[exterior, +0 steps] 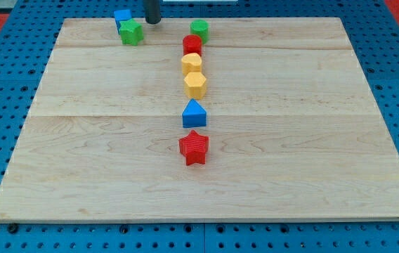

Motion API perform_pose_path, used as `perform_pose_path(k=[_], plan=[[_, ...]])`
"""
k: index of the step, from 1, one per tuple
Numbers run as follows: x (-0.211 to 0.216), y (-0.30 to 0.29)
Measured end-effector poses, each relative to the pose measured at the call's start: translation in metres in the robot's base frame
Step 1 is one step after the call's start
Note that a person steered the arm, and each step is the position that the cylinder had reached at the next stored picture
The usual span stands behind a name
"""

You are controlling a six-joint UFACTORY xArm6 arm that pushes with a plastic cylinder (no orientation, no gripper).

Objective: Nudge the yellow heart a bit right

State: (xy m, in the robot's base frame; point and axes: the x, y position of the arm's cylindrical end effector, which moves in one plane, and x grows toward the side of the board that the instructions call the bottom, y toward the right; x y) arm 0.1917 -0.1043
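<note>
Yellow heart-shaped block sits in a near-vertical column of blocks slightly left of the middle of the pale wooden surface. It touches the red round block above it and the yellow hexagonal block below it. A green round block tops the column, just above and right of the red one. Lower down come the blue house-shaped block and, beneath it, the red star block, each apart from its neighbours.

The dark rod comes straight down from the view's top edge, upright, and my tip rests at the surface's far edge, just right of the green star block and the blue block behind it. The tip is well apart from the heart, up and to its left. This end effector is a plain rod with nothing to open or close, and it holds nothing.
</note>
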Motion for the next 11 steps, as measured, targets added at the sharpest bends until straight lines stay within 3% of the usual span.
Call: perform_pose_path(k=[2,4,5,6,7,8,9,10,11], plan=[[0.016,-0.075],[0.067,-0.081],[0.068,-0.159],[0.020,-0.199],[0.000,-0.172],[0.014,-0.122],[0.044,-0.117],[0.100,-0.134],[0.145,-0.050]])
